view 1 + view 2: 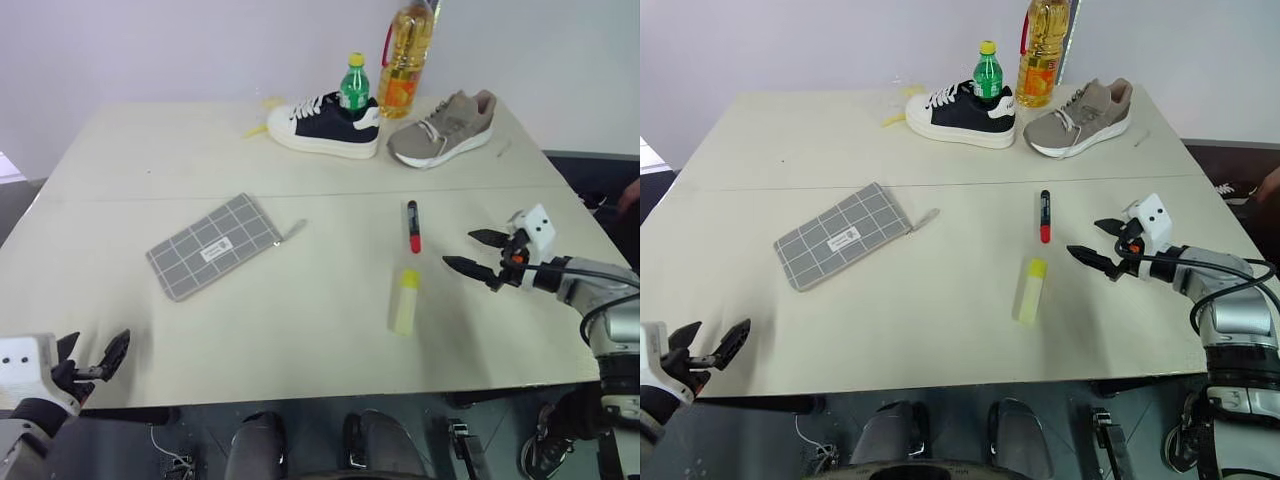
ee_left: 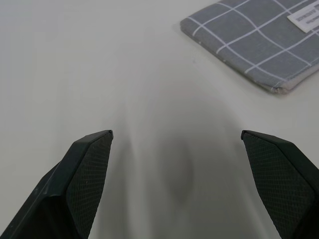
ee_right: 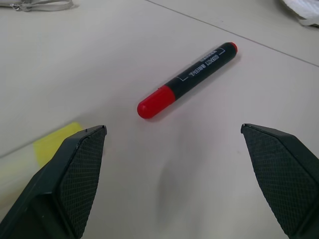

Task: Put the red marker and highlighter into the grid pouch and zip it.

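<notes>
On our bench (image 1: 300, 330): grid pouch (image 1: 213, 245) left of centre, red marker (image 1: 412, 226) and highlighter (image 1: 405, 301) loose at right, our right gripper (image 1: 478, 251) wide open, empty, facing them, left gripper (image 1: 98, 364) open, idle near-left.

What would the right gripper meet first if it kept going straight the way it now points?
Most likely the red marker: it lies on the table ahead, between the lines of the open right gripper. The highlighter sits off to one side of that path. Depth is uncertain.
</notes>
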### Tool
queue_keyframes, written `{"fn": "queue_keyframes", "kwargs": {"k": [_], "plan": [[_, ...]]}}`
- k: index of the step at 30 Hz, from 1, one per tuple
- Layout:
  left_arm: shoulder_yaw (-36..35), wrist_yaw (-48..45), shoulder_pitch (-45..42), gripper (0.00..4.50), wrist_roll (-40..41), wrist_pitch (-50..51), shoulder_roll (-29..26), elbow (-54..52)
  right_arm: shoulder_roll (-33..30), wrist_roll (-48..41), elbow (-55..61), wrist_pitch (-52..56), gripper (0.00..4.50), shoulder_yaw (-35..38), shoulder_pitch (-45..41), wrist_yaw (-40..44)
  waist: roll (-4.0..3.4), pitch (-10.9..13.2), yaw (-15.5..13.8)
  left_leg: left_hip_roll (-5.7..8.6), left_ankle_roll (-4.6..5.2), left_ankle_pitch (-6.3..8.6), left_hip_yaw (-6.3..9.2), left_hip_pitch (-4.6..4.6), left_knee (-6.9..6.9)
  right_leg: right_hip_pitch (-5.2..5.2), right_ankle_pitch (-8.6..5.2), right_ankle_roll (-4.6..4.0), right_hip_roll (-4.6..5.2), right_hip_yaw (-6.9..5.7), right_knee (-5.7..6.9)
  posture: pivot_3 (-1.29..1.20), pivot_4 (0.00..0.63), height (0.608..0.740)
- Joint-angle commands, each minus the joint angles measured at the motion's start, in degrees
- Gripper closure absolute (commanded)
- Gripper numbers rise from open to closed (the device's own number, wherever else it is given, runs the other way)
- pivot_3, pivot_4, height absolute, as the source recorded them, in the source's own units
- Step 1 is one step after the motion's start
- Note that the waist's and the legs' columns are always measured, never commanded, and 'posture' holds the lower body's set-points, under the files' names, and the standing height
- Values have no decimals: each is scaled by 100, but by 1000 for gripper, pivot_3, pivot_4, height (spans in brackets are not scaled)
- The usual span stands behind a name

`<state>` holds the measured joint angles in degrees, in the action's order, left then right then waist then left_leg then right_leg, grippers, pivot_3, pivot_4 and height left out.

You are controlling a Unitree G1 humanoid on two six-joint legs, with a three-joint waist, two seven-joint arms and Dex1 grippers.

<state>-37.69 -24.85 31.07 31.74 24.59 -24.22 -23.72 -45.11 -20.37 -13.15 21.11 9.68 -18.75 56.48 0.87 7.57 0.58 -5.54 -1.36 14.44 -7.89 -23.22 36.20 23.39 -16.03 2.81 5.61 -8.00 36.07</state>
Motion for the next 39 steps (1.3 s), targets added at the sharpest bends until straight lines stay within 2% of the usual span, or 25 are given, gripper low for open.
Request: {"fn": "queue_keyframes", "kwargs": {"k": [1, 7, 11, 15, 18, 21, 25, 30, 34, 39], "plan": [[-140, 96, -64, 148, -26, -154, 12, -164, 69, -69, 377, 201, 0, 23, -132, -160, 1, 0, -2, 0, 0, 0, 0, 0, 1, -1, 0, 0, 0, 0, 0, 0, 150, 705], [-21, 223, -325, 148, -35, -162, 81, -95, 346, -153, 1008, 669, 0, -77, -314, -571, 2, -2, 18, 0, 0, 0, 0, 0, 3, -1, 8, 12, 0, 0, 2, 0, 150, 705], [188, 375, -494, 148, -313, -396, 211, -27, 794, -313, 1706, 1248, 0, -422, -687, -896, 1, -2, 30, -3, 0, 0, 0, 0, 1, 2, 9, 14, -4, 1, 5, 0, 150, 705], [360, 531, -609, 148, -571, -625, 379, 36, 1437, -318, 2013, 1353, 0, -840, -1014, -1129, 6, -6, 14, -4, 1, 0, 1, -2, 2, 3, 10, 14, -6, 0, 8, 0, 150, 705], [600, 555, -647, 0, -861, -828, 448, 52, 2113, -226, 2004, 1273, 834, -1409, -1289, -1251, 12, -9, 19, -3, 1, 0, 0, -4, 2, 3, 11, 15, -7, -1, 8, 0, 150, 705], [687, 542, -762, 0, -1028, -961, 360, 139, 2595, 172, 1609, 967, 2278, -1939, -1438, -1395, 13, -10, 14, -3, 1, -1, 2, -5, 4, 4, 11, 15, -9, -3, 14, 0, 150, 705], [759, 503, -843, 0, -1309, -1123, 198, 274, 3201, 512, 943, 589, 4482, -2296, -1624, -1660, 22, -16, 16, 0, 1, -1, 1, -6, 7, 2, 11, 16, -8, -3, 16, 0, 150, 705], [904, 397, -839, 0, -1724, -1402, -9, 459, 4028, 1081, -181, 275, 4482, -2565, -2123, -2316, 21, -15, 57, 0, 1, -2, -2, -5, 7, 4, 12, 16, -9, -3, 28, 0, 150, 705], [965, 319, -812, 0, -1954, -1599, -153, 598, 4834, 1480, -1716, 50, 4482, -2518, -2913, -3025, 13, -10, 100, -3, -9, -7, -6, -8, 5, 8, 12, 15, -12, -2, 53, 0, 150, 705], [975, 214, -723, 0, -2096, -1722, -250, 637, 5365, 1727, -3111, -305, 4482, -2436, -3643, -3218, 14, -11, 121, -4, -10, -8, -7, -9, 6, 22, 11, 14, -7, -2, 62, 0, 150, 705]]}}
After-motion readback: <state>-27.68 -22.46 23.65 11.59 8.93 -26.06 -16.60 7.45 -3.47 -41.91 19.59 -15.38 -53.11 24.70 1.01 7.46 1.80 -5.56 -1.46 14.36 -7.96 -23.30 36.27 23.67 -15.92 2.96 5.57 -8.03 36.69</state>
